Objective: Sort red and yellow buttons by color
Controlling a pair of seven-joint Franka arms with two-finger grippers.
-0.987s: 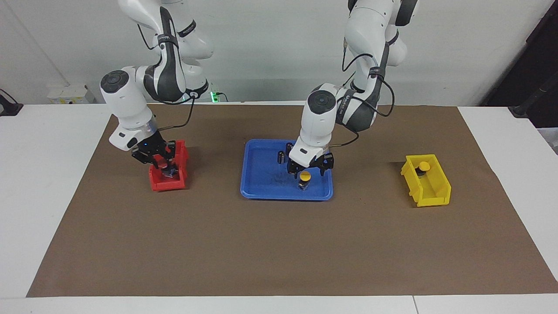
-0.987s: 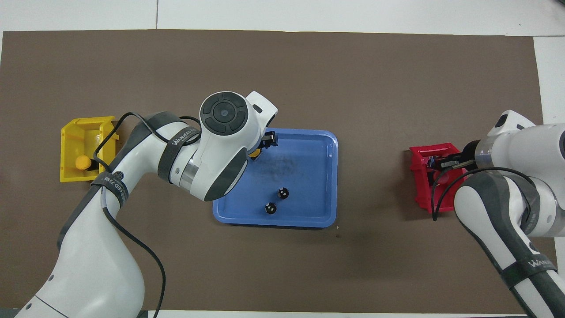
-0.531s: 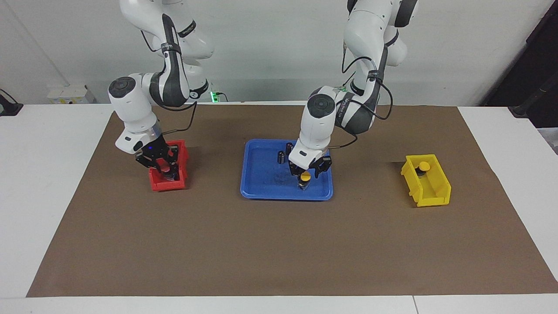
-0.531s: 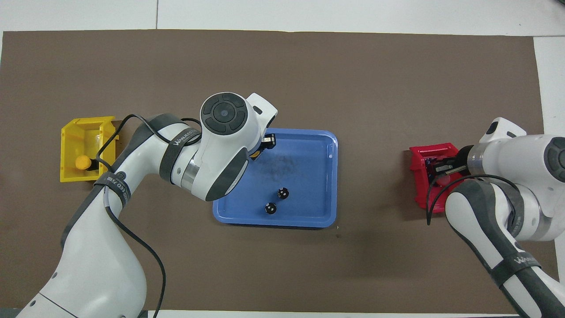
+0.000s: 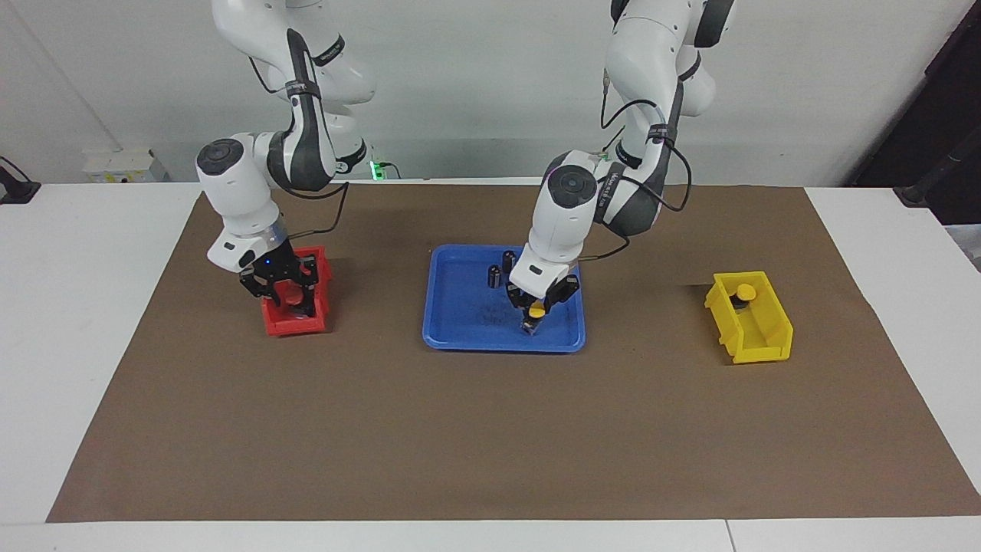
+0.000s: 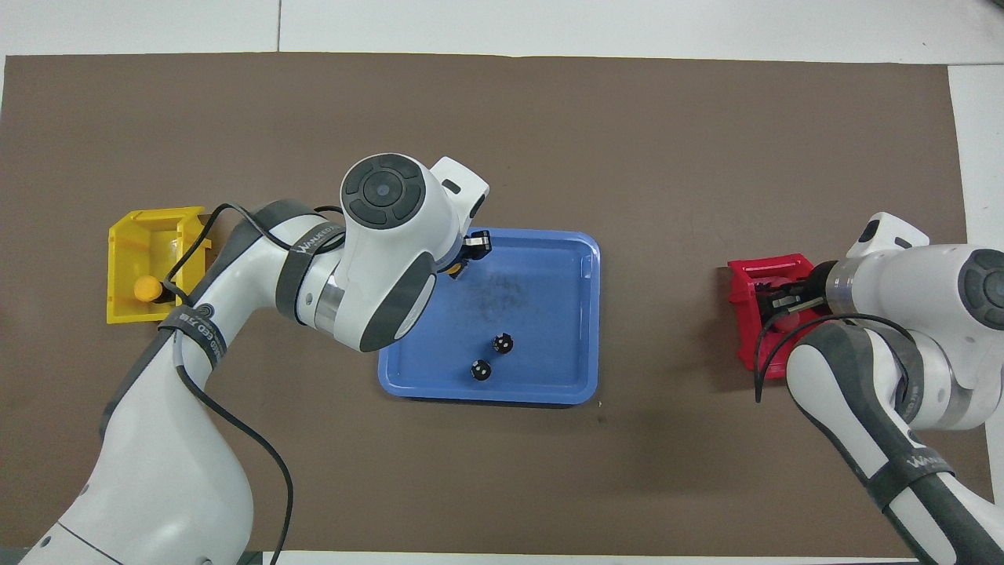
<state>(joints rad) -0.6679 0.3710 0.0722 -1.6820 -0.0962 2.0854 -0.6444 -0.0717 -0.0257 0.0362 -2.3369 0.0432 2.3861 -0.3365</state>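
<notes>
Left gripper (image 5: 536, 315) jaws clamped on yellow button (image 5: 537, 310) in blue tray (image 5: 460, 335); right gripper (image 5: 285, 295) jaws apart over red bin (image 5: 295, 324).

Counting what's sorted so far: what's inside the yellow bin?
One yellow button lies in the yellow bin, at its end nearer the robots. The rest of its floor shows bare; nothing there is covered.

The brown sheet (image 5: 490, 429) over the white surface (image 5: 77, 307) looked like matt paper. The blue tray (image 5: 460, 326), red bin (image 5: 280, 322) and yellow bin (image 5: 755, 337) looked like smooth plastic, the tray slightly glossy.
</notes>
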